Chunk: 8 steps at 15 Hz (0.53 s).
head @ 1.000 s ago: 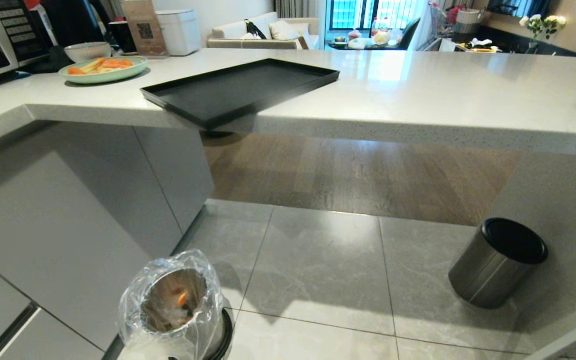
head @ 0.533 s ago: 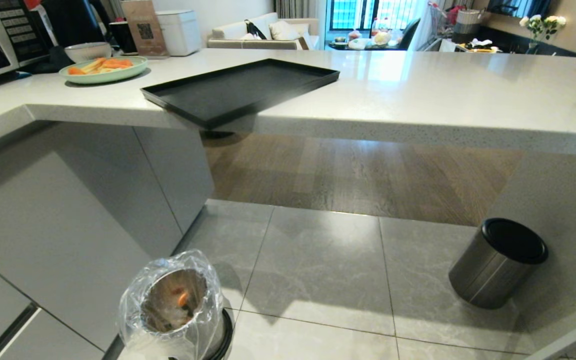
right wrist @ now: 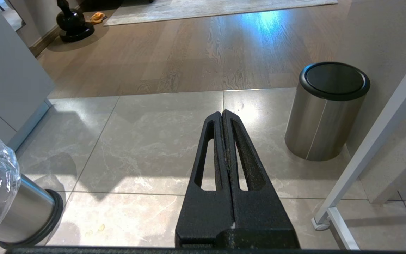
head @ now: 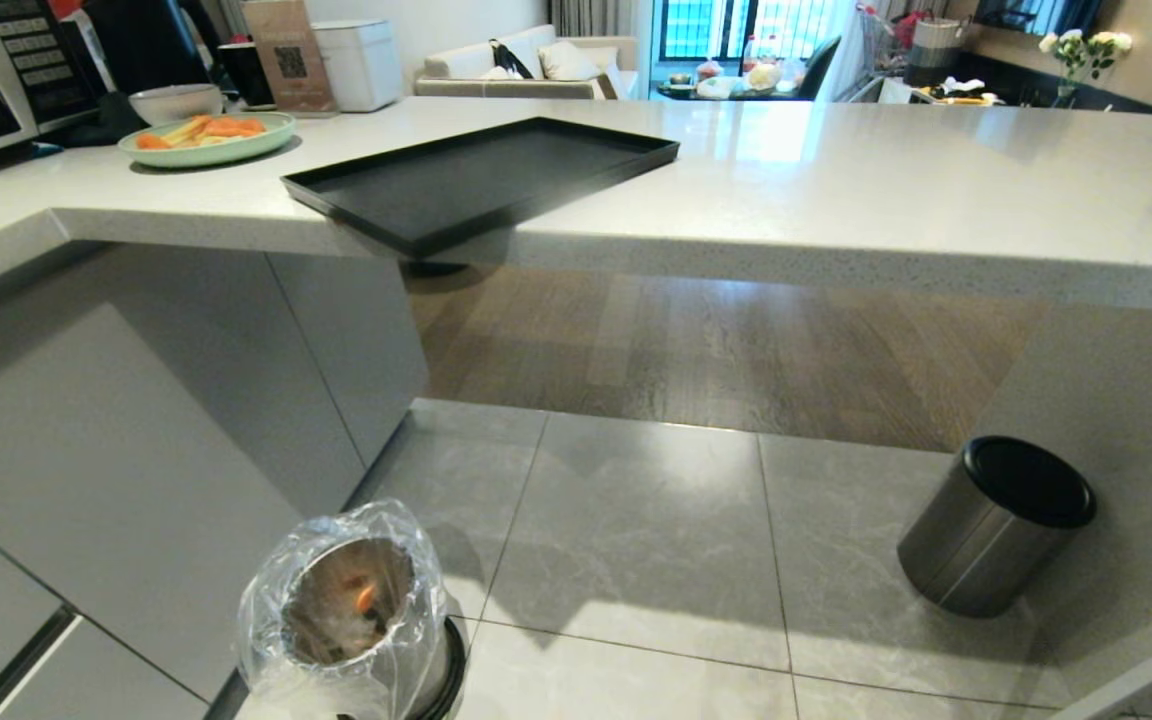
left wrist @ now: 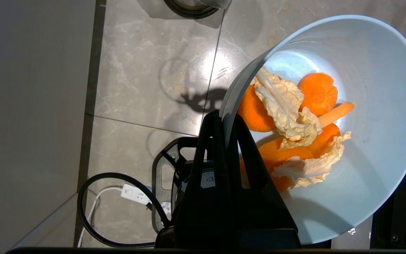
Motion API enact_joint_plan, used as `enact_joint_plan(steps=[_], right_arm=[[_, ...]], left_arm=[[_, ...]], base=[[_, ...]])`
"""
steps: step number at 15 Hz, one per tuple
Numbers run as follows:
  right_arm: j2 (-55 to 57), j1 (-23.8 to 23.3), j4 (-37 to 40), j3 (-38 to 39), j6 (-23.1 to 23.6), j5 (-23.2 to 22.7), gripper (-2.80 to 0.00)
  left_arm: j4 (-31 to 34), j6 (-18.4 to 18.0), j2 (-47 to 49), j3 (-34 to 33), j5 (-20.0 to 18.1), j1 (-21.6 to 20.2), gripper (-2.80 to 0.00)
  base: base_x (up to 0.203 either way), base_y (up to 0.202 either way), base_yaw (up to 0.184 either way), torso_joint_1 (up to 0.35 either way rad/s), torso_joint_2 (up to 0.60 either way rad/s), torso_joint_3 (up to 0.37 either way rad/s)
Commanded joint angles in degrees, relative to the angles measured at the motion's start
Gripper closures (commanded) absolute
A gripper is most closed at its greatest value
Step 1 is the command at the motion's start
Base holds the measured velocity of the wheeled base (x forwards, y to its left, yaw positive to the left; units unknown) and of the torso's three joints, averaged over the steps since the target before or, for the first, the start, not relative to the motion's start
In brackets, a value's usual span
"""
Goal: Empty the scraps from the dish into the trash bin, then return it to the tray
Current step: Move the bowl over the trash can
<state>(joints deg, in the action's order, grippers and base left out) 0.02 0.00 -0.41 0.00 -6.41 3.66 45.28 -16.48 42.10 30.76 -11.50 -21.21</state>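
In the left wrist view my left gripper (left wrist: 224,116) is shut on the rim of the dish (left wrist: 375,106), a pale blue bowl held roughly upright above the floor tiles. The scraps (left wrist: 294,120), orange carrot slices and pale leafy bits, lie inside against its wall. The trash bin (head: 351,610), a steel cylinder lined with a clear bag, stands on the floor by the cabinet and shows as the trash bin (right wrist: 9,208) in the right wrist view too. The black tray (head: 476,180) lies bare on the counter, one corner past the edge. My right gripper (right wrist: 222,113) hangs shut and holds nothing. Neither arm shows in the head view.
A steel cylinder with a black lid (head: 996,525) stands on the floor at the right. A green plate (head: 206,138) of orange slices and a greyish-white bowl (head: 174,102) sit far left on the counter. A cable and power strip (left wrist: 132,192) lie on the tiles.
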Motion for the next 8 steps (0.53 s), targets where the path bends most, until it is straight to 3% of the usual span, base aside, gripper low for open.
enact_joint_plan(steps=[1, 8], right_arm=[[0.0, 0.0, 0.0, 0.0, 0.0, 0.0, 0.0], [0.1, 0.0, 0.0, 0.0, 0.0, 0.0, 0.0]], left_arm=[[0.3, 0.0, 0.0, 0.0, 0.1, -0.1, 0.0], [0.3, 0.0, 0.0, 0.0, -0.1, -0.4, 0.0]], base=[[0.0, 0.0, 0.0, 0.0, 0.0, 0.0], [0.0, 0.0, 0.0, 0.0, 0.0, 0.0]])
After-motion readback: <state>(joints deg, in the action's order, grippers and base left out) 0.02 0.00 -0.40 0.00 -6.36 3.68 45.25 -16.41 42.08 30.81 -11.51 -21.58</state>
